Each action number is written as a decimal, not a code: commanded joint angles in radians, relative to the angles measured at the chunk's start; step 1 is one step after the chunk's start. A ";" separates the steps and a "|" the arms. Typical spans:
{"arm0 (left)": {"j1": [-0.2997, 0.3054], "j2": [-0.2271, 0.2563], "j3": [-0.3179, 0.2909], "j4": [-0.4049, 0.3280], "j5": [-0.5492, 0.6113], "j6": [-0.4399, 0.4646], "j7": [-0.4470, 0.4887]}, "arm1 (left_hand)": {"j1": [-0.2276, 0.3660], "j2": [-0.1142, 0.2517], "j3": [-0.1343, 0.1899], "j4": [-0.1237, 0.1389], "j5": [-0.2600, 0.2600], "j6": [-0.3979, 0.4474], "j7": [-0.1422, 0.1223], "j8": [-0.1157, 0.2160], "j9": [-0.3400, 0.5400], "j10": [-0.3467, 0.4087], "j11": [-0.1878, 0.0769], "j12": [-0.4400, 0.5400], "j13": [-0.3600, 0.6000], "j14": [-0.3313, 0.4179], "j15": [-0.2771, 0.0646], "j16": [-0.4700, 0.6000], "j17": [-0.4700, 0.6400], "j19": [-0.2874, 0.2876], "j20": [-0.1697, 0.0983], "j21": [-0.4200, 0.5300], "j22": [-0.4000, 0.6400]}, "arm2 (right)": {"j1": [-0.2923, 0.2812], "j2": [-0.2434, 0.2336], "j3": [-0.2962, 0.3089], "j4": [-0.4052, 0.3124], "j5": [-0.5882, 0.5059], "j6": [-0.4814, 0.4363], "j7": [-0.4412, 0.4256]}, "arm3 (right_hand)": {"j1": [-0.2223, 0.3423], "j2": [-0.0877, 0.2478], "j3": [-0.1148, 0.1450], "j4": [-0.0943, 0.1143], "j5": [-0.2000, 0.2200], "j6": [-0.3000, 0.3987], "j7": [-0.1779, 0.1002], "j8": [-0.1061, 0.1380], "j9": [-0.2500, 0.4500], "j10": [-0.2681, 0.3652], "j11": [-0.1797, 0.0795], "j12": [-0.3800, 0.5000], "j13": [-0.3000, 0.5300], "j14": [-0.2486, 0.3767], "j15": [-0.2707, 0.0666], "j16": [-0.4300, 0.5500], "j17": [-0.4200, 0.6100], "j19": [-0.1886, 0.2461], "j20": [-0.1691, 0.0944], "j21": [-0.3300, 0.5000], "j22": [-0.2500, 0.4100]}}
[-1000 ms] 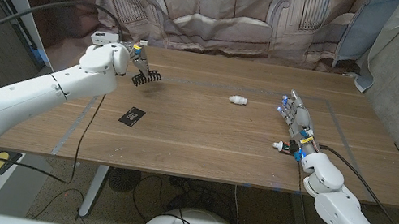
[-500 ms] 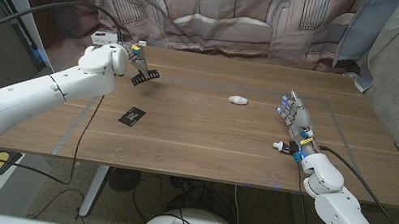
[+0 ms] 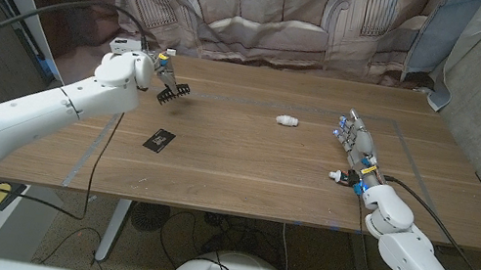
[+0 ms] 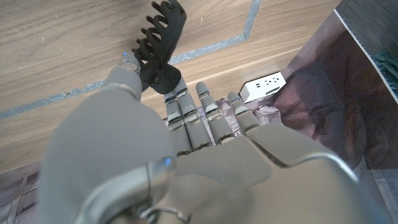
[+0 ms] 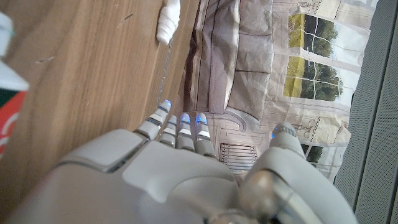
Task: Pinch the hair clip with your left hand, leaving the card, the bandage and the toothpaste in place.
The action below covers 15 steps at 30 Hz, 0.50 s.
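The left hand pinches the black toothed plastic hair clip and holds it above the far left part of the wooden tabletop. A flat black card lies nearer, a small white bandage roll toward the middle. The right hand waits with fingers spread, holding nothing, beside the toothpaste tube.

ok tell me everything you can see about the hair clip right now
The hair clip is a black claw clip, matte and plastic-looking, with a row of curved teeth at one end and a rounded hinge end. The left hand pinches it by that hinge end between thumb and a finger, teeth pointing away from the hand. In the head view it hangs at the table's far left part, apparently lifted off the wood, casting a faint shadow. Nothing else touches it. Whether its jaws are open is hard to tell.
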 commanded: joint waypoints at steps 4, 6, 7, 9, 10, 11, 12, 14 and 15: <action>-0.044 -0.016 0.034 0.044 0.035 -0.013 -0.077 | -0.013 -0.004 0.001 -0.006 0.004 -0.023 -0.001 -0.001 0.000 -0.019 0.005 -0.005 -0.001 -0.022 -0.033 -0.002 0.002 -0.012 -0.001 -0.005 0.005 | 0.013 0.009 -0.006 0.017 0.006 -0.004 0.004 | 0.010 0.004 -0.006 -0.001 0.000 0.008 0.002 0.001 0.002 0.003 0.005 -0.002 0.006 0.005 0.004 -0.005 0.003 0.002 0.007 0.002 0.003; -0.038 -0.022 0.028 0.048 0.034 -0.012 -0.062 | -0.014 -0.004 0.001 -0.006 0.004 -0.024 -0.002 -0.001 0.000 -0.020 0.005 -0.005 -0.002 -0.023 -0.032 -0.001 0.002 -0.012 -0.001 -0.005 0.005 | 0.014 0.007 -0.007 0.020 0.003 -0.001 0.009 | 0.010 0.004 -0.006 -0.001 0.000 0.008 0.001 0.001 0.002 0.003 0.004 -0.002 0.006 0.005 0.004 -0.005 0.003 0.002 0.007 0.002 0.003; -0.038 -0.025 0.028 0.051 0.036 -0.006 -0.062 | -0.015 -0.004 0.001 -0.006 0.004 -0.022 -0.002 0.001 0.000 -0.017 0.005 -0.003 -0.002 -0.023 -0.033 0.000 0.002 -0.012 -0.001 -0.005 0.005 | 0.014 0.007 -0.007 0.020 0.005 -0.004 0.007 | 0.011 0.004 -0.006 -0.001 0.000 0.008 0.002 0.001 0.002 0.003 0.004 -0.002 0.006 0.005 0.004 -0.005 0.003 0.002 0.007 0.002 0.003; -0.039 -0.024 0.026 0.058 0.031 -0.018 -0.062 | -0.016 -0.004 0.001 -0.006 0.004 -0.020 -0.002 0.002 0.000 -0.015 0.002 -0.002 -0.003 -0.022 -0.034 0.001 0.002 -0.011 -0.003 -0.004 0.005 | 0.016 0.006 -0.008 0.022 0.006 -0.005 0.010 | 0.011 0.004 -0.006 -0.001 0.000 0.008 0.001 0.001 0.002 0.003 0.004 -0.002 0.006 0.004 0.004 -0.006 0.003 0.002 0.007 0.002 0.003; -0.041 -0.025 0.027 0.062 0.031 -0.022 -0.064 | -0.016 -0.004 0.001 -0.006 0.004 -0.019 -0.002 0.003 0.000 -0.015 0.000 -0.001 -0.003 -0.021 -0.034 0.001 0.002 -0.011 -0.003 -0.004 0.005 | 0.016 0.007 -0.008 0.022 0.008 -0.007 0.009 | 0.011 0.004 -0.006 -0.001 0.000 0.008 0.002 0.000 0.002 0.003 0.003 -0.002 0.006 0.005 0.004 -0.006 0.003 0.002 0.007 0.002 0.003; -0.044 -0.027 0.030 0.064 0.035 -0.017 -0.067 | -0.016 -0.004 0.001 -0.006 0.004 -0.018 -0.001 0.004 0.000 -0.015 0.002 -0.001 -0.003 -0.021 -0.034 0.002 0.002 -0.011 -0.003 -0.004 0.005 | 0.017 0.008 -0.008 0.022 0.009 -0.008 0.009 | 0.011 0.004 -0.006 -0.001 0.000 0.008 0.002 0.001 0.002 0.003 0.003 -0.003 0.006 0.005 0.004 -0.005 0.003 0.002 0.007 0.002 0.003; -0.046 -0.027 0.031 0.067 0.036 -0.020 -0.069 | -0.016 -0.004 0.001 -0.006 0.004 -0.018 0.000 0.004 0.000 -0.014 0.002 0.000 -0.003 -0.021 -0.034 0.002 0.002 -0.011 -0.003 -0.004 0.005 | 0.018 0.008 -0.008 0.024 0.007 -0.006 0.011 | 0.011 0.004 -0.006 -0.001 0.000 0.008 0.002 0.001 0.002 0.003 0.003 -0.002 0.006 0.005 0.004 -0.005 0.003 0.002 0.007 0.002 0.003; -0.051 -0.033 0.036 0.072 0.044 -0.006 -0.077 | -0.016 -0.004 0.001 -0.007 0.004 -0.014 -0.002 0.007 -0.001 -0.012 0.001 0.001 -0.004 -0.019 -0.035 0.004 0.002 -0.011 -0.003 -0.004 0.005 | 0.019 0.007 -0.010 0.027 0.007 -0.006 0.013 | 0.011 0.004 -0.006 -0.001 0.000 0.008 0.002 0.001 0.002 0.003 0.003 -0.003 0.006 0.005 0.004 -0.005 0.003 0.002 0.008 0.002 0.003; -0.053 -0.032 0.038 0.074 0.044 -0.010 -0.080 | -0.017 -0.004 0.001 -0.007 0.004 -0.014 -0.002 0.007 -0.001 -0.012 0.001 0.001 -0.004 -0.019 -0.035 0.004 0.002 -0.011 -0.003 -0.003 0.005 | 0.019 0.010 -0.009 0.027 0.010 -0.007 0.012 | 0.011 0.004 -0.006 -0.001 0.000 0.009 0.001 0.001 0.002 0.003 0.003 -0.003 0.006 0.005 0.004 -0.005 0.003 0.002 0.007 0.002 0.003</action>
